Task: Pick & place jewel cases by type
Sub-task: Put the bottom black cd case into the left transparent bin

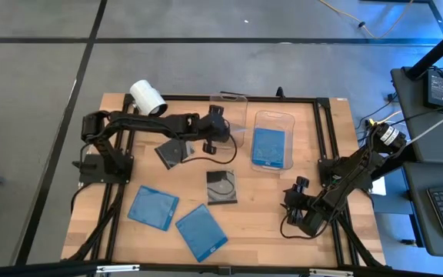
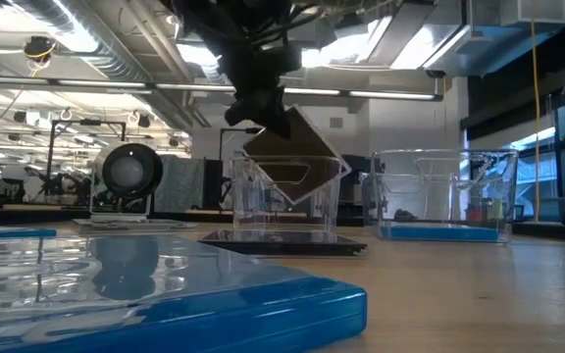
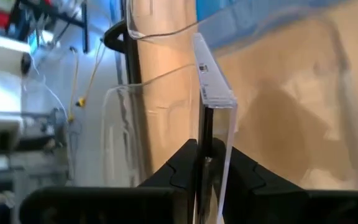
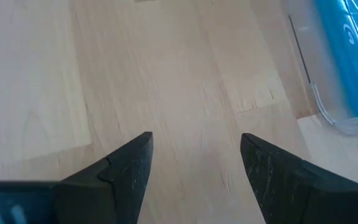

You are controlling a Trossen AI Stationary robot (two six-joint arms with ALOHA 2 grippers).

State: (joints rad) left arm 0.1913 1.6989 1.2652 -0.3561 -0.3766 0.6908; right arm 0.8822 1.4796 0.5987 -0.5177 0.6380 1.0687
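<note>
My left gripper point(image 2: 263, 110) hangs over the table's far middle point(image 1: 212, 132), shut on a dark jewel case point(image 2: 292, 157). This case is in line with an empty clear tub point(image 2: 282, 196); whether it is inside the tub cannot be told. A second dark case point(image 1: 174, 151) lies flat under the left arm. A third, with a disc showing point(image 1: 221, 187), lies at the table's middle. Two blue cases point(image 1: 153, 207) point(image 1: 201, 231) lie near the near edge. Another blue case point(image 1: 268, 146) lies in the right-hand tub point(image 1: 274, 115). My right gripper point(image 4: 194, 140) is open over bare wood at the right point(image 1: 294, 191). My left gripper pinches the dark case between its two fingers at its upper corner point(image 2: 268, 126), coming from above and pointing down. In the left wrist view the case runs edge-on between the fingers point(image 3: 209, 134). It is lifted clear and hangs tilted on its corner, one flat side toward the near edge.
A white cylinder point(image 1: 147, 98) lies at the far left corner. The empty tub point(image 1: 233, 104) and the tub with the blue case stand side by side at the far edge. Black frame rails point(image 1: 325, 131) run along the table's sides. Bare wood lies in front of my right gripper point(image 4: 185, 74).
</note>
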